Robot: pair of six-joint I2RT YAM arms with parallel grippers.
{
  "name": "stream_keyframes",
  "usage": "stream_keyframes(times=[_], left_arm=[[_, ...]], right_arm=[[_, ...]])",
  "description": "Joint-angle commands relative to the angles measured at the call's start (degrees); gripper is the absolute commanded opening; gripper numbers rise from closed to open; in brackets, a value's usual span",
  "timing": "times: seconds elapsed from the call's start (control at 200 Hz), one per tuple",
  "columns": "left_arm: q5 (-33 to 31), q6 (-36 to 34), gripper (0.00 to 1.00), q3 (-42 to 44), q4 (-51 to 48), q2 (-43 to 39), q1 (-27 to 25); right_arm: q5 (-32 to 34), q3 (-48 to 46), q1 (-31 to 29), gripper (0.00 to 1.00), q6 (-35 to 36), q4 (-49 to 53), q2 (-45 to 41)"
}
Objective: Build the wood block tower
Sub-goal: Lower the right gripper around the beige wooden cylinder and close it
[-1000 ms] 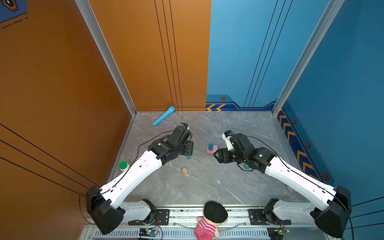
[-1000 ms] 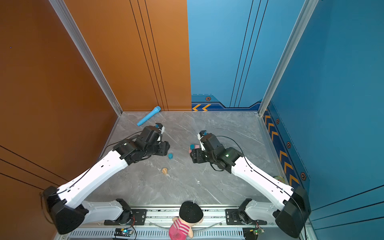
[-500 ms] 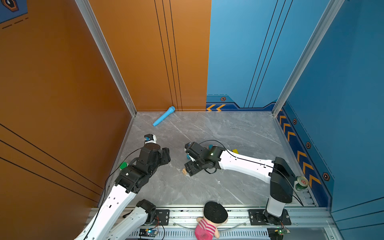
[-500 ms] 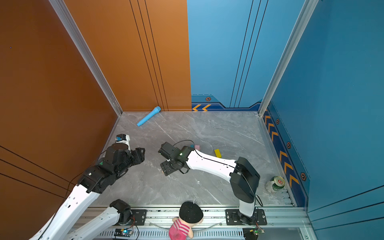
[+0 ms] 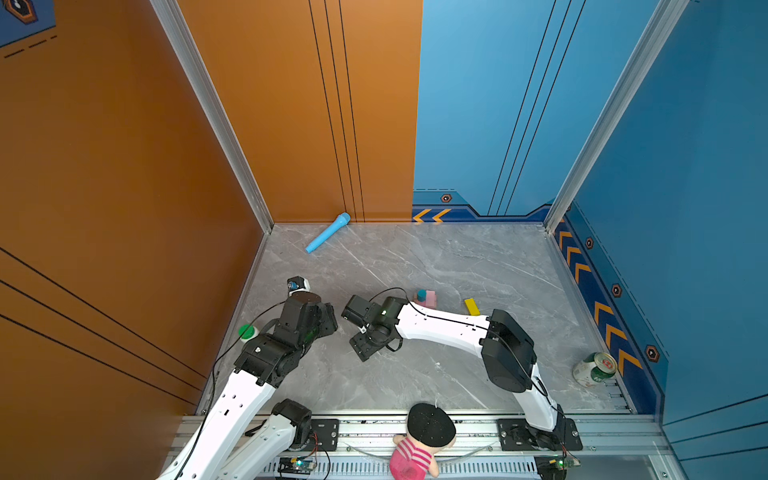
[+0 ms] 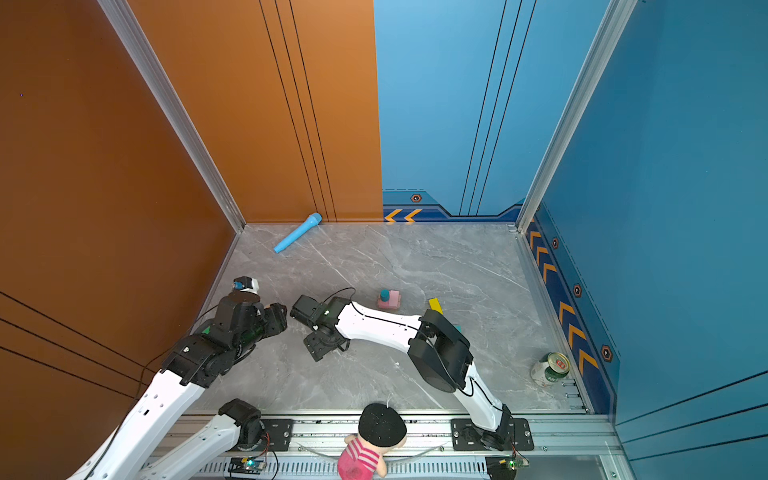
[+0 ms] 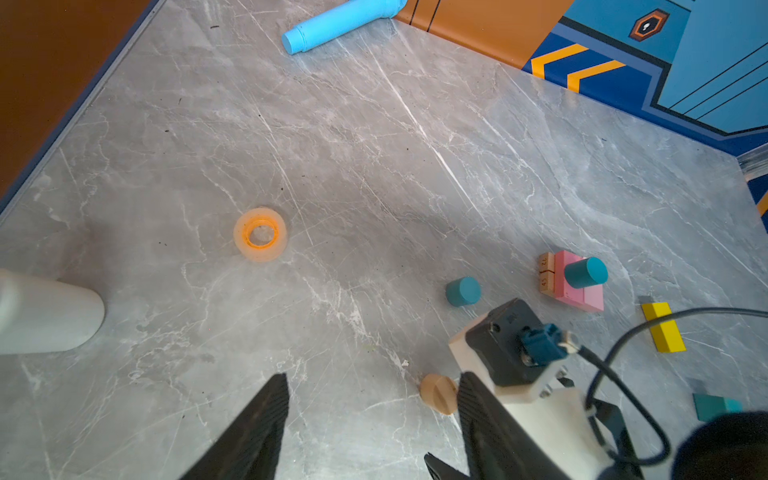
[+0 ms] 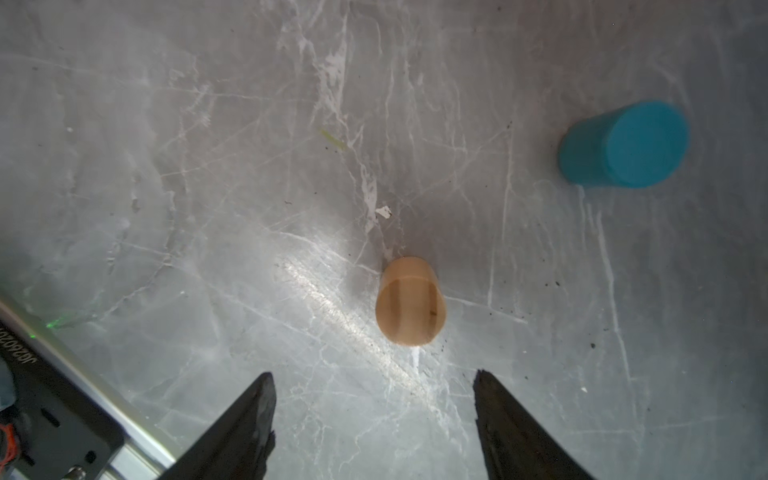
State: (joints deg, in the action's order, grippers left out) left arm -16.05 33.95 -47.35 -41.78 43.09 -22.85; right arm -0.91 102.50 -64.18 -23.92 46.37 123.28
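The right claw reaches across to the near-left part of the bench, its fingers spread with nothing between them. It hovers over the short tan cylinder, which sits just ahead of the tips rather than between them. The left claw is spread and empty too, hanging close beside the right wrist. The tower stands mid-bench, farther back and to the right: pink bars with a tan piece at one end and a blue cylinder on top. The main risk, as I judge it, is an off-centre descent. One finger landing on the tan cylinder would tip it or send the round piece rolling towards the loose blue cylinder nearby. The arms are also close enough that a swing by either could clip the other or snag the right wrist's cable. A hasty carry to the tower could knock off its top cylinder. By count there are two blue cylinders, one tan cylinder, one yellow bar, one teal cube and seemingly two pink bars. Whether the tan piece is one bar or two I cannot tell. One tape roll also lies on the bench.
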Motion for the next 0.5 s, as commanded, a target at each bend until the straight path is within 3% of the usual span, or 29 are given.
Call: stream_keyframes(times=[0.0, 0.496], left_arm=[[0.9, -0.6, 0.67, 0.8, -1.0, -0.7, 0.9], [2.5, -0.3, 0.68, 1.0, -1.0, -0.1, 2.5]], right_arm=[[2.7, 2.9, 0.3, 0.76, 0.4, 2.8, 1.4], [1.6, 5.2, 2.8, 0.62, -0.9, 0.8, 4.8]])
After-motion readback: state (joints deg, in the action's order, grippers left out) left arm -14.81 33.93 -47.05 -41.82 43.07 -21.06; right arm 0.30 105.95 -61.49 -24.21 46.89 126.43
